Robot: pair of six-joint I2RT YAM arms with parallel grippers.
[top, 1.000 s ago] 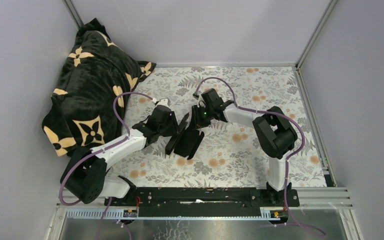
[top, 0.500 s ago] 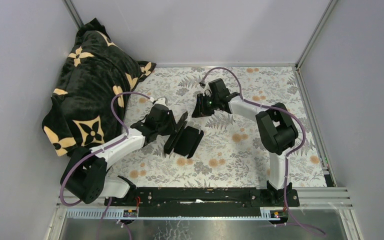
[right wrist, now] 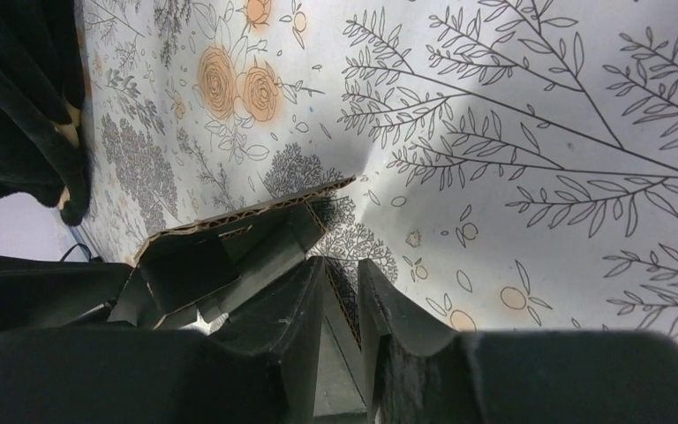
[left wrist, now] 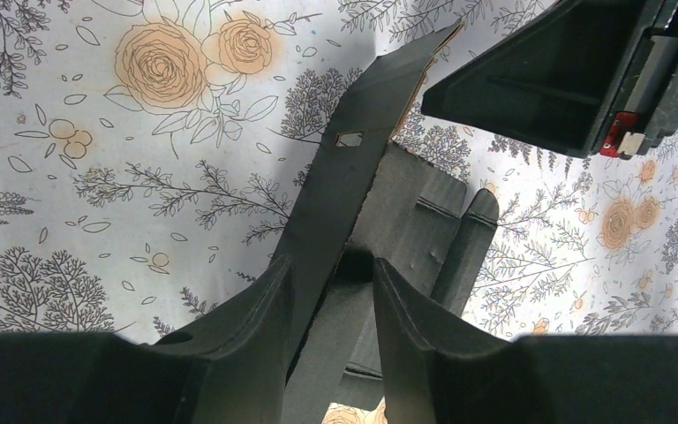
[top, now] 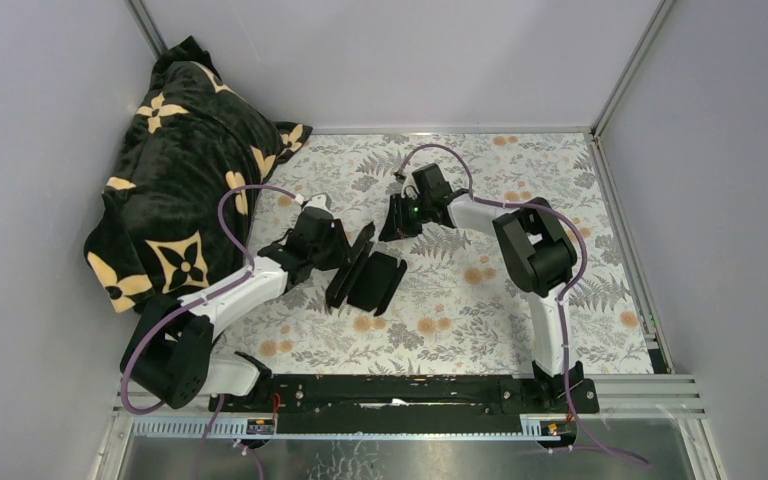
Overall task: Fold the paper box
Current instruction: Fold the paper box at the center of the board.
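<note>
The paper box [top: 380,285] is a black creased card lying mid-table, with one long flap raised on its left. My left gripper [top: 345,262] stands at that flap. In the left wrist view the flap [left wrist: 340,177] runs up between the fingers [left wrist: 260,327] and the gripper [left wrist: 331,265] is part open around it. My right gripper [top: 388,232] hovers just beyond the box's far end. In the right wrist view its jaws [right wrist: 342,262] stand narrowly apart, with a corner of the box [right wrist: 185,265] showing in the gap. I cannot see whether they touch.
A black plush blanket [top: 180,180] with cream flowers is heaped at the back left, also visible in the right wrist view [right wrist: 18,106]. Grey walls close in the floral table mat [top: 560,180] on three sides. The arms' base rail [top: 410,390] lies along the near edge.
The right gripper drew back from over the box towards the far side, then edged slightly left. The left gripper and the box shifted a little to the left.
</note>
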